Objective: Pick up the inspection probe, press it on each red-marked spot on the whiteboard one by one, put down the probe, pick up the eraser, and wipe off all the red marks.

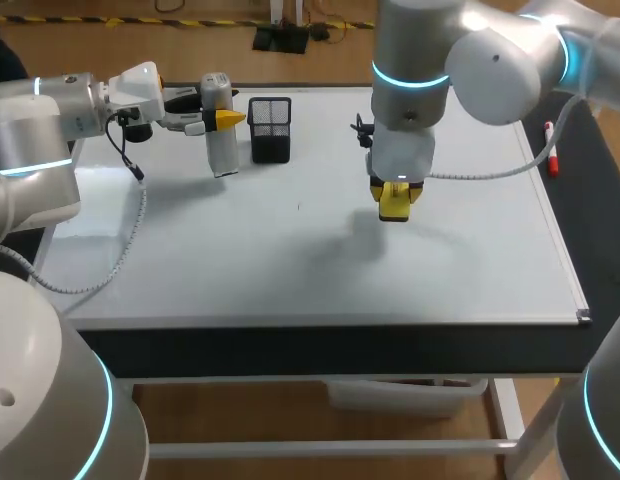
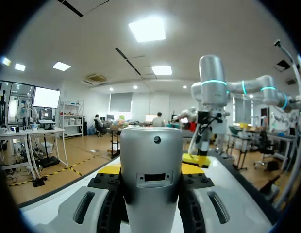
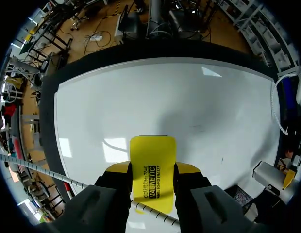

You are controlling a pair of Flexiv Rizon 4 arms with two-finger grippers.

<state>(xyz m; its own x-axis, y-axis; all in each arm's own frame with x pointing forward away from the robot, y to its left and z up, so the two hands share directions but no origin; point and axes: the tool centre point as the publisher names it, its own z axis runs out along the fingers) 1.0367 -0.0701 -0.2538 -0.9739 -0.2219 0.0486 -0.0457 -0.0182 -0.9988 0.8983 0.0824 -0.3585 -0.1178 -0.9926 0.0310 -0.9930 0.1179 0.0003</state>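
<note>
The silver-grey inspection probe (image 1: 220, 135) is held upright in the air above the whiteboard's (image 1: 290, 250) back left part, with my left gripper (image 1: 222, 118) shut on its upper part. In the left wrist view the probe (image 2: 151, 165) fills the gap between the fingers (image 2: 110, 170). Over the board's middle, my right gripper (image 1: 395, 192) is shut on the yellow eraser (image 1: 395, 203), which points down. From the right wrist, the eraser (image 3: 152, 165) sticks out between the fingers (image 3: 119, 169) above the white surface (image 3: 165, 102). I see no red marks on the board.
A black mesh basket (image 1: 270, 128) stands just right of the probe. A red marker (image 1: 551, 160) lies off the board's right edge. My right arm (image 2: 211, 97) with the eraser (image 2: 196, 159) shows ahead of the left gripper.
</note>
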